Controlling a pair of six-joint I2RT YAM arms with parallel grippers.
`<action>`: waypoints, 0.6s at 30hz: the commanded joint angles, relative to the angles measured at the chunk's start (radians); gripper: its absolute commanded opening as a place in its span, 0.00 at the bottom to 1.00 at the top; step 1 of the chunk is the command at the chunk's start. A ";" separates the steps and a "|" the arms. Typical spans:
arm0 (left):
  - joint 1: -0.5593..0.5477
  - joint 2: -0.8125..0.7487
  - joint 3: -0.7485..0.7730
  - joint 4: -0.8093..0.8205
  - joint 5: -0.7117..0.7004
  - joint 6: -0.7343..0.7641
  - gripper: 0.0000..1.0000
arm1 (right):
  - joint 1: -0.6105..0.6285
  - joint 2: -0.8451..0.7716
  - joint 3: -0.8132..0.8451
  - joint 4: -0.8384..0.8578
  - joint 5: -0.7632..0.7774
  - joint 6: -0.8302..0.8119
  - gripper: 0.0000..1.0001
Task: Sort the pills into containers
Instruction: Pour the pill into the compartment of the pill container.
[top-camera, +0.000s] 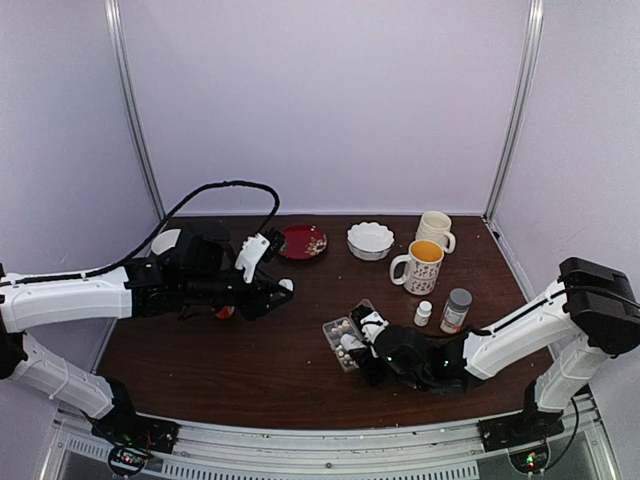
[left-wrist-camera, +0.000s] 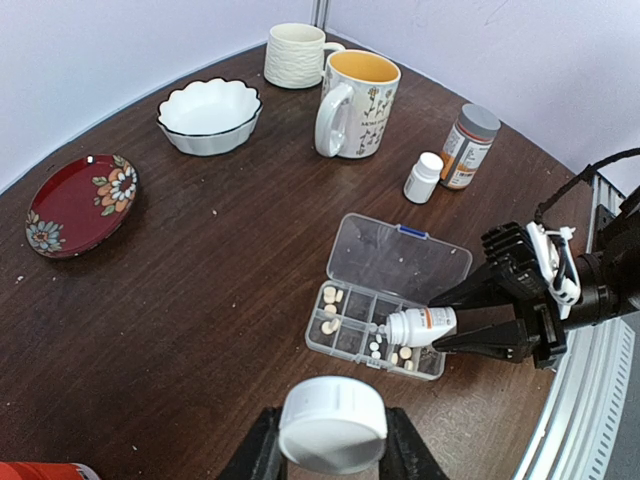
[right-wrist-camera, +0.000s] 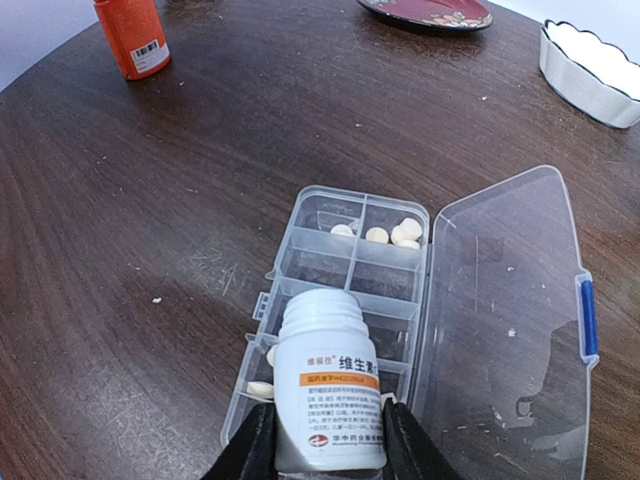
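Dark wood surface (top-camera: 250, 350): organizer box (right-wrist-camera: 318, 262) lies open at 4 o'clock of centre, pills (right-wrist-camera: 377, 235) in several cells. Right claw (right-wrist-camera: 328, 445) clenched on white bottle (right-wrist-camera: 325, 380) tipped over box; left claw (left-wrist-camera: 332, 455) clamped on white cap (left-wrist-camera: 332, 425). Judgement: pills light, hard, apt to roll, so pour by small tilts, gripping bottle mid-body

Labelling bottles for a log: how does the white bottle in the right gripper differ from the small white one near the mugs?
The gripped bottle is uncapped and tipped sideways over the organizer box; the standing bottle is capped, upright on the table, untouched. Both are small and white.
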 joint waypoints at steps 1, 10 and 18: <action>0.008 -0.006 0.021 0.024 0.013 0.000 0.07 | 0.007 -0.035 -0.034 0.091 0.016 -0.010 0.00; 0.008 -0.007 0.019 0.027 0.017 -0.003 0.07 | 0.007 -0.045 -0.040 0.108 0.003 -0.031 0.00; 0.008 -0.019 0.022 0.012 0.014 -0.005 0.07 | 0.006 -0.141 -0.165 0.348 -0.017 -0.079 0.00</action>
